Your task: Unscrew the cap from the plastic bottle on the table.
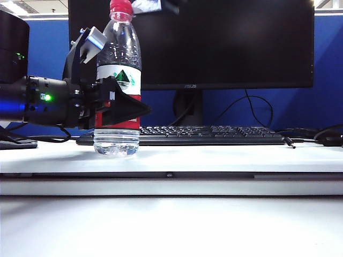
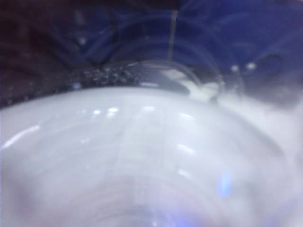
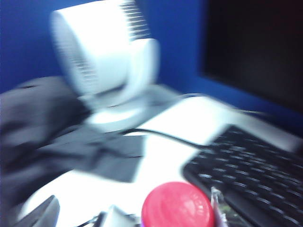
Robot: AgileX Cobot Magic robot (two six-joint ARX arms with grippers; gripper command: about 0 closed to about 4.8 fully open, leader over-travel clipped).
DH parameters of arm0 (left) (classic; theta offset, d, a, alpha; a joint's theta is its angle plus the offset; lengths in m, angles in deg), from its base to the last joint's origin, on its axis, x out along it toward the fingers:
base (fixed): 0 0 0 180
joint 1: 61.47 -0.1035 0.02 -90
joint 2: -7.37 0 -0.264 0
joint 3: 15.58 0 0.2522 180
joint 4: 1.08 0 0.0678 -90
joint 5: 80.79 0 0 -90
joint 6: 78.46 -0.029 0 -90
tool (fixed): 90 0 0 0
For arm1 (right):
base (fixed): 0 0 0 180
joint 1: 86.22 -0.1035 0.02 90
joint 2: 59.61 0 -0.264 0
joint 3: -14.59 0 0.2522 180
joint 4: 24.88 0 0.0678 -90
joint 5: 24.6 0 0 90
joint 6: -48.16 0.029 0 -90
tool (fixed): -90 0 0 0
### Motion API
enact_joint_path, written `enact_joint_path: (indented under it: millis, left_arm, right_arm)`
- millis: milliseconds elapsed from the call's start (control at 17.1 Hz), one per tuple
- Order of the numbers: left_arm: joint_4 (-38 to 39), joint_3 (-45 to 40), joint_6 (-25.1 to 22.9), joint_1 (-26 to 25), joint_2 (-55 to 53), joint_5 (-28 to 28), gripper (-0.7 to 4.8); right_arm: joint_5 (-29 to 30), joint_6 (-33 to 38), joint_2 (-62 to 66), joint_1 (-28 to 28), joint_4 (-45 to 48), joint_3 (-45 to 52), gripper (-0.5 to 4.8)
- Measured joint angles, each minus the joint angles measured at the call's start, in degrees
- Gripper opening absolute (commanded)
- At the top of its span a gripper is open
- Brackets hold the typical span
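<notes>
The plastic bottle (image 1: pixel 118 80) stands upright on the table (image 1: pixel 214 158) at the left, with the red cap (image 1: pixel 120 6) on its neck. My left gripper (image 1: pixel 120 107) comes in level from the left and is shut on the bottle at its red-and-white label. The left wrist view is filled by the bottle's clear body (image 2: pixel 142 156). In the right wrist view the cap (image 3: pixel 177 205) is seen from above. My right gripper (image 3: pixel 128 213) hovers over it, open, one dark finger (image 3: pixel 38 215) far to one side and the other finger (image 3: pixel 218 203) beside the cap.
A black keyboard (image 1: pixel 203 134) lies behind the bottle under a large dark monitor (image 1: pixel 214 43). Cables and a dark mouse (image 1: pixel 329 140) sit at the far right. A white desk fan (image 3: pixel 104 61) and a dark cloth (image 3: pixel 38 127) show in the blurred right wrist view.
</notes>
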Motion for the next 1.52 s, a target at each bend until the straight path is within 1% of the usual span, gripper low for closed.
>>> enact_joint_path:
  millis: [58, 117, 175, 234, 409, 526, 643, 702, 819, 994, 1170, 1228, 1287, 1462, 1521]
  left_arm:
    - [0.0, 0.02, 0.02, 0.0, 0.0, -0.02, 3.26]
    - [0.0, 0.0, 0.0, 0.0, 0.0, -0.02, 3.26]
    - [0.0, 0.0, 0.02, -0.02, -0.02, -0.02, 3.26]
    - [0.0, 0.02, 0.02, -0.02, -0.02, -0.02, 3.26]
    - [-0.02, 0.02, 0.04, -0.02, -0.02, -0.02, 3.26]
    - [-0.02, 0.02, 0.04, -0.02, -0.02, 0.0, 3.26]
    - [-0.07, 0.0, 0.09, -0.04, -0.02, 0.02, 3.26]
    - [-0.07, 0.0, 0.11, -0.04, -0.02, 0.22, 3.26]
    - [-0.07, 0.0, 0.15, -0.09, -0.02, 0.76, 3.26]
    - [-0.02, 0.0, 0.22, -0.11, -0.04, 0.87, 3.26]
    - [0.0, 0.0, 0.28, -0.11, -0.04, 0.87, 3.26]
    - [0.0, 0.0, 0.37, -0.13, -0.04, 0.87, 3.26]
    - [0.02, 0.0, 0.42, -0.15, -0.04, 0.85, 3.26]
    - [-0.07, -0.09, 0.42, -0.28, -0.04, 0.87, 3.26]
    - [-0.11, -0.11, 0.39, -0.28, -0.04, 0.87, 3.26]
  right_arm:
    - [-5.9, 0.02, 0.15, -1.92, 1.09, 0.0, 3.63]
    - [-9.66, 0.02, 0.44, -3.32, 2.12, 0.0, 3.63]
    - [-10.75, 0.15, 0.7, -3.58, 2.8, 0.0, 3.57]
    - [-10.75, 0.83, 0.83, -3.43, 2.78, 0.0, 3.33]
    - [-11.89, 2.21, 1.09, -3.34, 2.49, 0.0, 3.19]
    - [-12.22, 2.4, 1.09, -3.43, 2.49, 0.0, 2.33]
    - [-12.79, 2.4, 1.09, -3.13, 2.47, 0.0, 2.05]
    - [-12.9, 2.43, 1.09, -3.23, 2.49, 0.0, 2.05]
    - [-13.16, 2.4, 1.2, -3.19, 2.54, 0.0, 1.66]
    - [-13.25, 2.4, 1.36, -3.13, 2.56, 0.0, 1.45]
    - [-12.92, 2.38, 1.36, -2.93, 2.54, 0.0, 1.43]
    - [-11.54, 2.38, 1.36, -2.6, 2.49, 0.0, 1.43]
    - [-8.33, 2.34, 1.33, -1.64, 2.45, 0.0, 1.43]
    - [4.68, 0.44, 1.11, 1.81, 1.64, -0.13, 1.43]
    - [7.56, 0.2, 1.03, 2.75, 1.25, -0.17, 1.44]
